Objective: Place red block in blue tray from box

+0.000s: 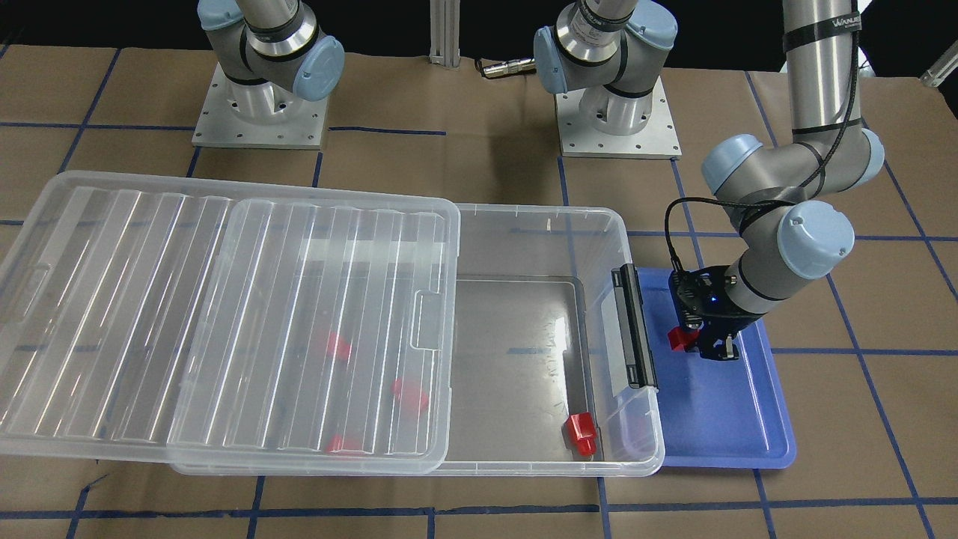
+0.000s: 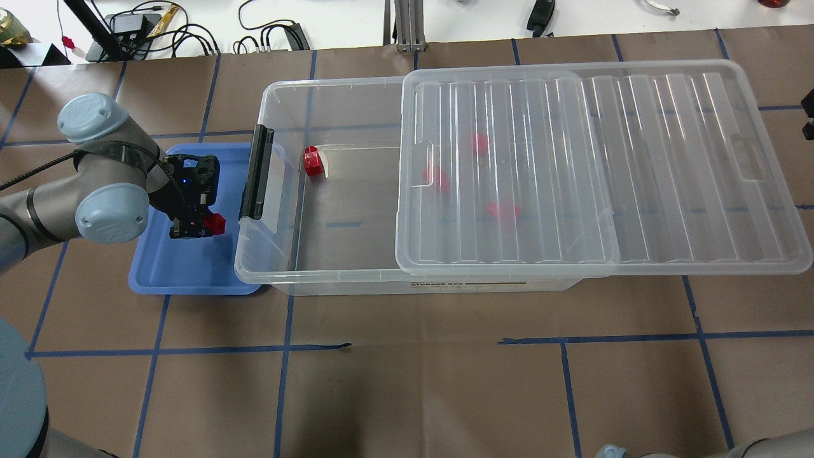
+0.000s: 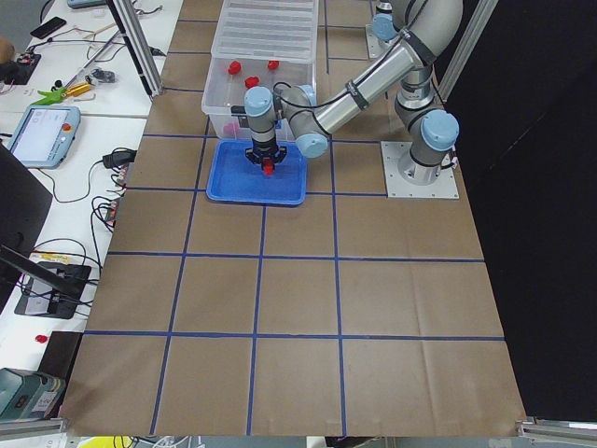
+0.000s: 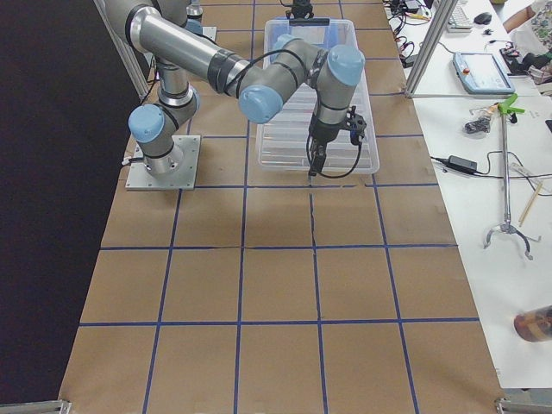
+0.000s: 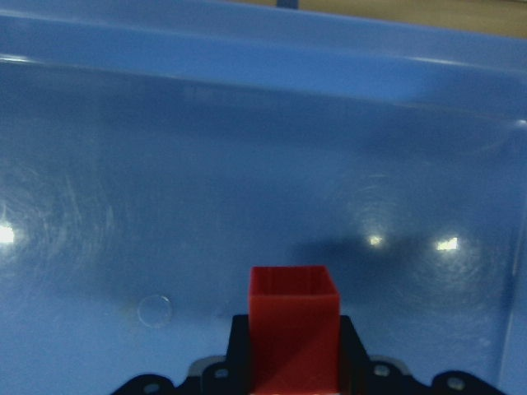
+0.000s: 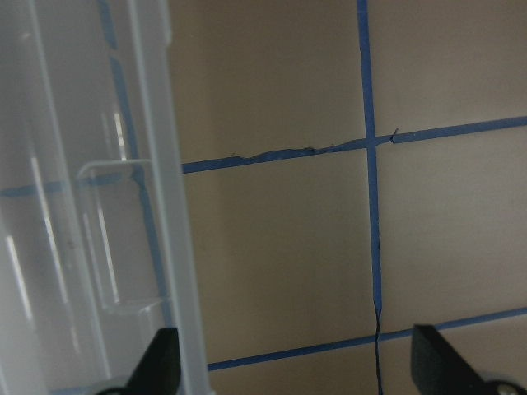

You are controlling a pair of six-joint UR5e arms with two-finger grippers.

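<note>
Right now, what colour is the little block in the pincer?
Bright red; the block in the left pincer shows best in the left wrist view.

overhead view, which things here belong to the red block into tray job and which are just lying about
In the job: small red plastic block, left gripper shut on it, shallow blue plastic tray below, large clear plastic box.

Lying about: ribbed translucent lid slid partway off, four other red blocks in the box.

Left of frame, we see the left claw (image 2: 202,225) gripping a red block (image 2: 217,222) over the blue tray (image 2: 191,277), with the box (image 2: 331,281) just beside it, its lid (image 2: 636,159) offset rightward.
</note>
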